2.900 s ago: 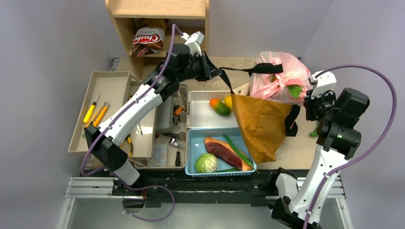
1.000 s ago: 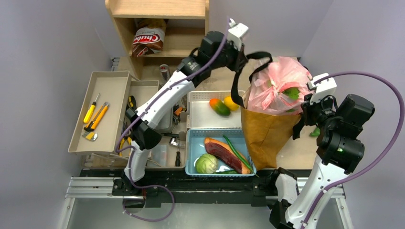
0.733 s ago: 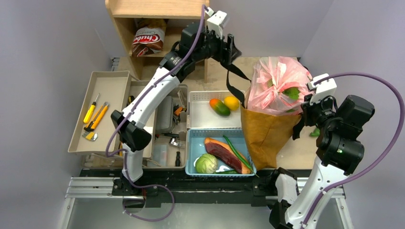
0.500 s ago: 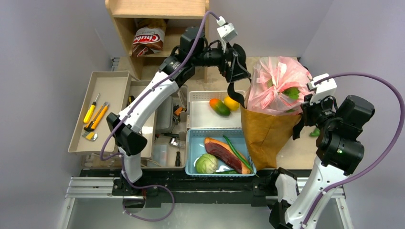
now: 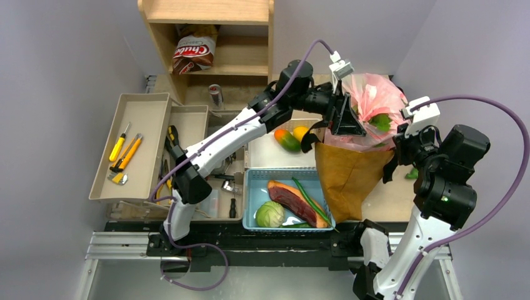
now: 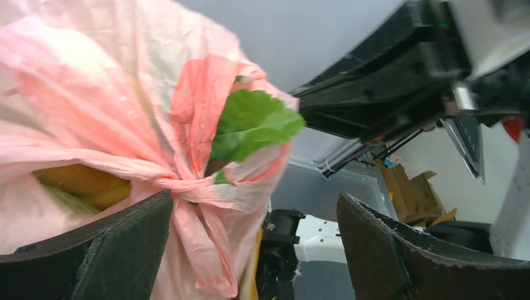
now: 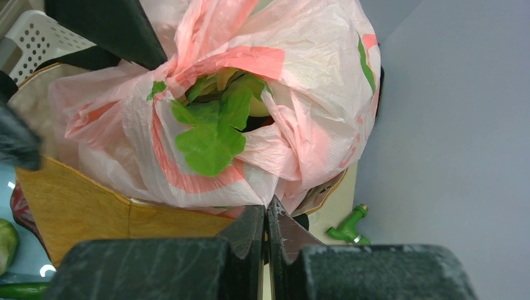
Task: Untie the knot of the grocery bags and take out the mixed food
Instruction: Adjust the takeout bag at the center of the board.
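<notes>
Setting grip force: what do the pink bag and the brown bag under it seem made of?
Pink bag: thin plastic film, translucent and faintly glossy; shapes inside show through, and it wrinkles finely. Brown bag: likely kraft paper, matte, standing in stiff flat panels.

Top view, non-task items. At the far edge, a wooden shelf unit point(image 5: 206, 11) holds a brown "Chubs" bag point(image 5: 192, 53) in its upper compartment; a small metal can point(image 5: 215, 95) stands just in front of its base. Far left, a beige tray point(image 5: 150, 115) contains yellow-handled tools point(image 5: 119, 147); a second beige tray point(image 5: 190, 119) adjoins it on the right, with dark hand tools. Centre, a white perforated basket point(image 5: 261, 157) sits directly behind a blue basket point(image 5: 253, 181), which holds a red meat slab point(image 5: 292, 199) and a round green cabbage point(image 5: 270, 214), side by side. A small green object point(image 5: 411, 173) lies on the table point(image 5: 382, 195) at the right
</notes>
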`<state>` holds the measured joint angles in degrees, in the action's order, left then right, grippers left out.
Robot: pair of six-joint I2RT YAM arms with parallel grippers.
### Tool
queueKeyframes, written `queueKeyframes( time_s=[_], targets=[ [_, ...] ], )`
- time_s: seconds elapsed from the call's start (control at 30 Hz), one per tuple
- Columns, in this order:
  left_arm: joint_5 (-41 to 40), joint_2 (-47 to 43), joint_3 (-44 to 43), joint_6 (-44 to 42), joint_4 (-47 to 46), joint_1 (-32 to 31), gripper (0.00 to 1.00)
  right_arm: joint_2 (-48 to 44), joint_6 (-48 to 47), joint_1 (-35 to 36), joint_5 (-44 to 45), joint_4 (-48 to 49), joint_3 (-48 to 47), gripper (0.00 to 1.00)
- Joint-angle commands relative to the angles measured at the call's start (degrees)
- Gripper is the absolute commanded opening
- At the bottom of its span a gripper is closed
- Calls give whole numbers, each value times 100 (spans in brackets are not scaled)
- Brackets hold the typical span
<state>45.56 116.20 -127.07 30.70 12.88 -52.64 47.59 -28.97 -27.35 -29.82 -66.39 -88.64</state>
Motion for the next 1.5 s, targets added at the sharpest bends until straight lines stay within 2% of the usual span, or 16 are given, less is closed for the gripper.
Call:
queueKeyframes(
  time_s=[0.0, 0.07, 0.1, 0.17, 0.2, 0.27, 0.37, 0.57, 0.7, 1.23, 1.3, 1.37, 1.43, 1.47],
  targets=[
    [-528, -41, 124, 357, -281, 119, 98, -22, -6, 47, -124, 291, -250, 0],
    [-764, -338, 489, 294, -340, 312, 92, -37, -24, 80, -66, 285, -239, 0],
    [-817, -581, 904, 285, -703, 440, 88, -39, -25, 94, -49, 277, -230, 0],
    [-945, -1158, 1583, -194, -1468, 542, 86, -57, -14, 119, -46, 276, -231, 0],
    [-902, -1321, 1622, -544, -1364, 511, 85, -57, 0, 124, -60, 274, -224, 0],
    [-773, -1439, 1526, -643, -1051, 449, 88, -49, 20, 118, -95, 296, -216, 0],
    [-552, -1292, 1288, -224, -902, 400, 92, -40, 51, 124, -107, 362, -211, 0],
    [-258, -429, 458, 1033, -961, 306, 99, -44, 74, 128, -172, 388, -238, 0],
    [-322, -82, 70, 1093, -872, 242, 100, -48, 86, 127, -197, 416, -227, 0],
    [-115, 573, -212, 1363, -1182, -149, 100, -75, 10, 132, -251, 251, -212, 0],
    [34, 615, -263, 1559, -1528, -219, 94, -78, 7, 129, -260, 248, -186, 0],
    [86, 648, -335, 1622, -1651, -278, 83, -83, 10, 128, -265, 245, -163, 0],
    [89, 646, -395, 1610, -1678, -290, 62, -84, 9, 134, -249, 225, -147, 0],
    [54, 635, -409, 1603, -1692, -284, 47, -84, -1, 133, -237, 212, -144, 0]
  ],
)
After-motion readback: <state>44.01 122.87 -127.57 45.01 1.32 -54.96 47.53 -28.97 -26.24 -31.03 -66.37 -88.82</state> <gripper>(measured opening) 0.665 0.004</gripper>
